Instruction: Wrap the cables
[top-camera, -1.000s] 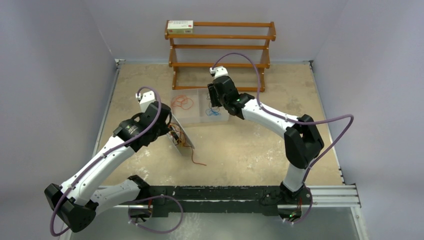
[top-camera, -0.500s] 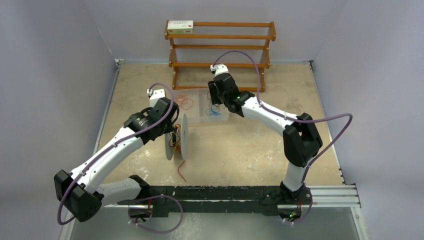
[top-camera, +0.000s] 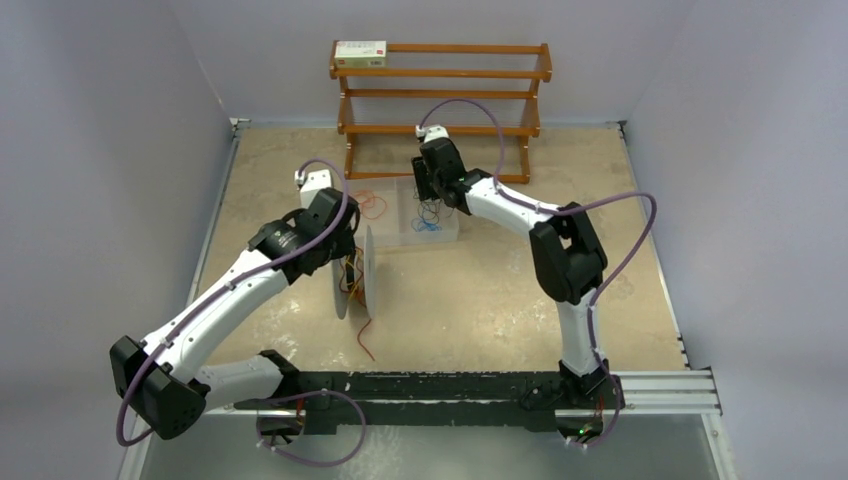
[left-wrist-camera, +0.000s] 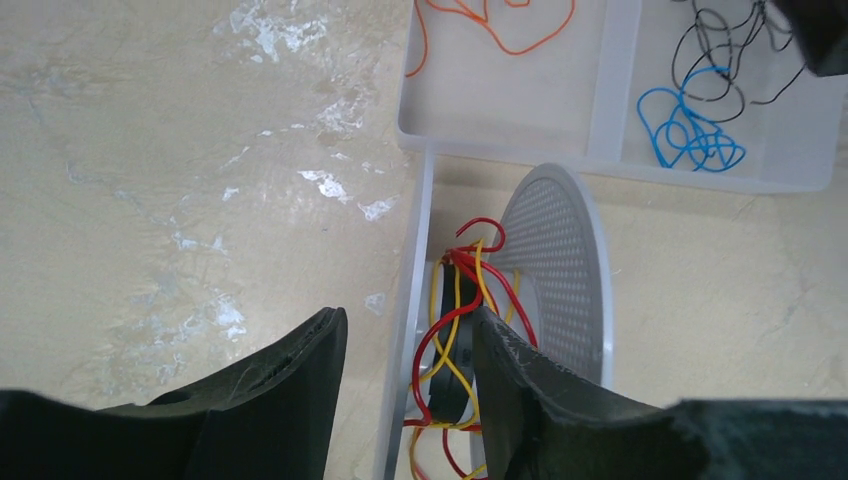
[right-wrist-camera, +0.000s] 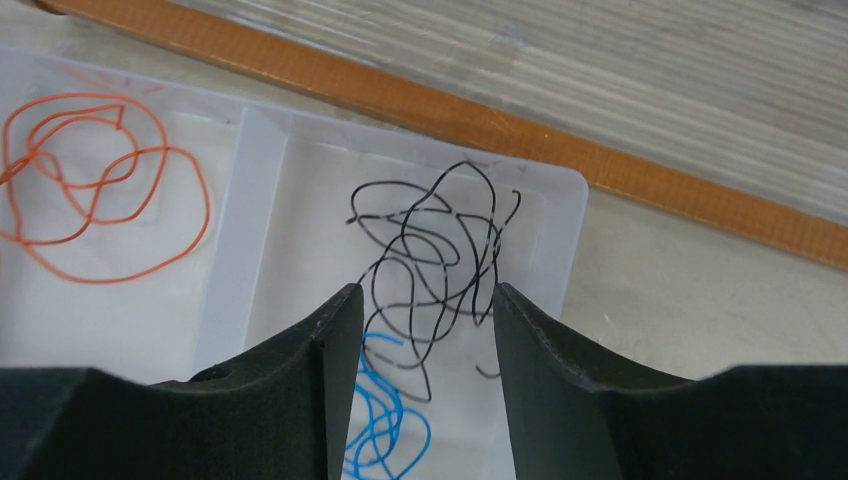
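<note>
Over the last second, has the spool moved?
Yes. The spool swung from lying tilted to standing on its rims, staying just in front of the divided tray; its trailing red wire swept leftward.

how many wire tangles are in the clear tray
3: an orange tangle in the left compartment of the tray; a black tangle and a blue tangle in the right one. None seems hidden.

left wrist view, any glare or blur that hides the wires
Left wrist: white glare patches on the table, none over the spool, whose red and yellow wires read sharp; the claw fingers are dark and soft. Right wrist: black wire crisp.
</note>
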